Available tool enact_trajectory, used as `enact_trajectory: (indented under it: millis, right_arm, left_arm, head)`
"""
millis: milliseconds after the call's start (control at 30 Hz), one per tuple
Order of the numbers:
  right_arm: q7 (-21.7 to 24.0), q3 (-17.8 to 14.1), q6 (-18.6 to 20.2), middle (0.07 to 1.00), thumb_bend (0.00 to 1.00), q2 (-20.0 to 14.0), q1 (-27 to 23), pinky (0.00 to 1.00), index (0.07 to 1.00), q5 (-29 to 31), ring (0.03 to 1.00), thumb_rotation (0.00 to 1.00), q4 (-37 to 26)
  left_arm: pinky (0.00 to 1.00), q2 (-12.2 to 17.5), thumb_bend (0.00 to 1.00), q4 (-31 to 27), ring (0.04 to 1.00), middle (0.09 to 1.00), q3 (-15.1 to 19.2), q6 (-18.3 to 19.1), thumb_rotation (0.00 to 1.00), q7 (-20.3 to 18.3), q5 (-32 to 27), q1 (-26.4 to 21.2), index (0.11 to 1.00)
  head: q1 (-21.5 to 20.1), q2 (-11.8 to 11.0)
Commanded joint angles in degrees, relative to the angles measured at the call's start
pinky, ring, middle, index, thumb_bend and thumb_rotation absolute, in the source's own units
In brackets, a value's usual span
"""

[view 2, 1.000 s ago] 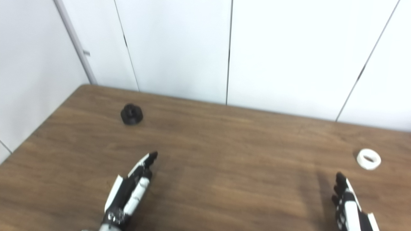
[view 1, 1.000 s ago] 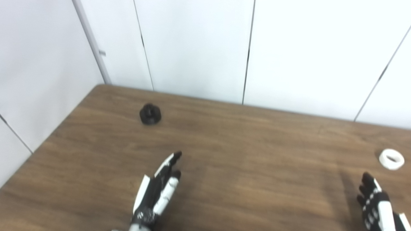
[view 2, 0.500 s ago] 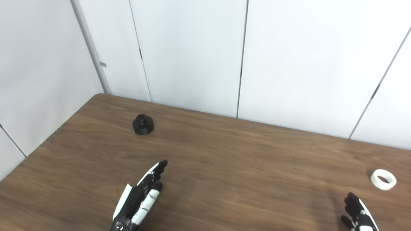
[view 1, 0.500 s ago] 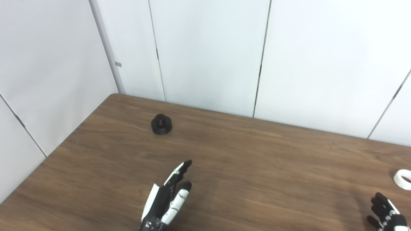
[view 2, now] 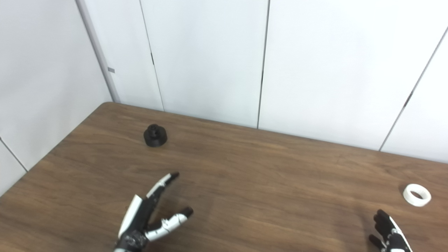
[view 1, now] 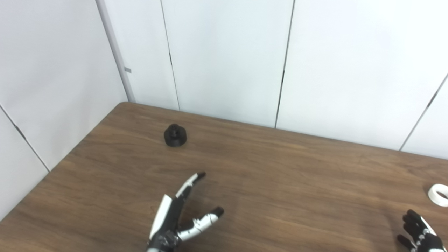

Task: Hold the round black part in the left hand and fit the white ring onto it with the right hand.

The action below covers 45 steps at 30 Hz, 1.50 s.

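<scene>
Black and round, the part (view 1: 175,135) you are after sits alone on the wooden table (view 1: 266,164), toward the far left corner, close to the back edge and clear of everything else; it stands flat on its wider base with a smaller raised hub on top. Your white ring (view 2: 417,195) lies flat on the table far off to the right, well apart from the black part; in the left eye view the picture's right edge cuts it off.

Your left hand (view 1: 176,218) comes in at the bottom, left of centre, above the table near its front edge; it holds nothing, its fingers (view 1: 190,180) stretched forward toward the part and its thumb (view 1: 206,220) swung wide out to the right, so the hand is spread wide. It is well short of the black part, with bare wood between them. Your right hand (view 2: 389,234) shows only at the bottom right corner; you can see dark fingers slightly apart and pointing up the table, empty, near the ring but not touching it; most of the hand is out of the picture.

White wall panels (view 1: 227,59) with dark seams rise behind the table's back and left edges.
</scene>
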Motion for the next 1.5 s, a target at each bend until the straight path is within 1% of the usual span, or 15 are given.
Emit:
enact_trajectory:
  millis: [0,100,133,200,267,400,467,533,667,867,933,1067,1300,1467]
  right_arm:
    - [0.20,0.53,-1.57,0.921,0.68,-1.26,-0.35,0.89,0.905,-0.28,0.944,1.00,-0.08]
    - [0.37,0.89,-2.13,0.929,0.67,-1.73,-0.43,0.91,0.920,0.56,0.957,1.00,0.40]
    - [0.65,0.89,-2.34,0.949,0.65,-1.92,-0.46,0.95,0.935,1.44,0.975,1.00,0.66]
    - [0.92,0.83,-2.62,0.970,0.60,-2.10,-0.49,0.99,0.953,2.81,0.991,1.00,0.98]
    - [0.81,0.85,-2.49,0.976,0.57,-1.96,-0.46,1.00,0.960,3.69,0.995,1.00,0.84]
    - [0.79,1.03,-2.45,0.982,0.55,-2.03,-0.44,1.00,0.963,4.72,1.000,1.00,0.94]
    - [0.65,1.08,-2.18,0.983,0.55,-2.08,-0.35,1.00,0.964,4.84,1.000,1.00,0.77]
    - [0.57,1.16,-2.02,0.983,0.55,-2.15,-0.29,1.00,0.961,4.85,1.000,1.00,0.67]
    - [0.46,1.34,-2.07,0.980,0.57,-2.29,-0.06,1.00,0.955,4.52,0.996,1.00,0.53]
    - [0.25,1.49,-1.95,0.983,0.57,-2.02,0.29,1.00,0.961,4.63,0.998,1.00,0.19]
    - [0.14,1.61,-1.91,0.981,0.56,-2.09,0.37,1.00,0.960,4.18,0.995,1.00,0.04]
    - [0.07,1.77,-1.99,0.978,0.54,-2.07,0.44,1.00,0.962,3.80,0.989,1.00,-0.16]
    - [-0.24,1.76,-1.44,0.971,0.56,-1.91,0.69,1.00,0.953,3.48,0.986,1.00,-0.44]
    - [-0.48,1.87,-1.65,0.963,0.56,-1.72,0.84,0.99,0.951,3.16,0.977,1.00,-0.51]
  left_arm:
    - [0.98,1.61,0.86,-3.35,0.964,0.944,1.33,3.12,0.32,-0.88,4.35,-3.79,0.920]
    - [0.96,4.02,0.89,-4.27,0.965,0.948,2.50,6.46,0.32,-2.41,9.12,-5.79,0.911]
    - [0.95,5.07,0.92,-4.30,0.966,0.948,2.90,7.37,0.32,-2.98,10.78,-6.54,0.908]
    - [0.96,7.35,0.93,-3.72,0.979,0.955,3.74,8.62,0.34,-3.81,13.81,-8.11,0.909]
    - [0.98,9.36,0.95,-2.23,0.987,0.962,4.76,9.32,0.34,-4.19,16.14,-9.79,0.908]
    - [1.00,12.28,0.96,1.13,0.987,0.960,6.43,10.78,0.34,-4.88,18.27,-12.80,0.898]
    - [1.00,13.40,0.96,3.70,0.984,0.953,7.22,10.71,0.33,-4.64,18.34,-14.22,0.893]
    - [1.00,14.46,0.95,6.29,0.981,0.950,7.64,10.32,0.35,-4.20,18.58,-15.40,0.890]
    - [1.00,15.73,0.96,10.57,0.975,0.942,8.75,9.88,0.37,-3.35,17.89,-17.67,0.880]
    - [1.00,16.90,0.96,17.94,0.980,0.944,10.50,9.55,0.38,-2.48,16.02,-21.39,0.864]
    - [1.00,17.30,0.97,20.47,0.983,0.944,10.15,9.97,0.39,-2.42,16.17,-22.76,0.860]
    - [1.00,17.56,0.98,24.13,0.983,0.942,9.21,10.19,0.39,-1.82,16.32,-25.07,0.857]
    - [1.00,18.06,1.00,33.72,0.969,0.929,7.30,9.43,0.37,1.49,16.68,-30.79,0.845]
    - [1.00,18.72,1.00,39.67,0.971,0.932,5.61,9.22,0.37,2.80,16.29,-34.54,0.843]
  head:
    - [0.08,0.12]
    - [-0.07,0.21]
    - [-0.12,0.22]
    - [-0.07,0.27]
    - [-0.13,0.33]
    - [-0.13,0.43]
    - [-0.16,0.57]
    - [-0.16,0.57]
    - [-0.21,0.82]
    - [-0.46,1.10]
    - [-0.44,1.23]
    - [-0.58,1.26]
    - [-0.99,1.11]
    - [-1.13,1.10]
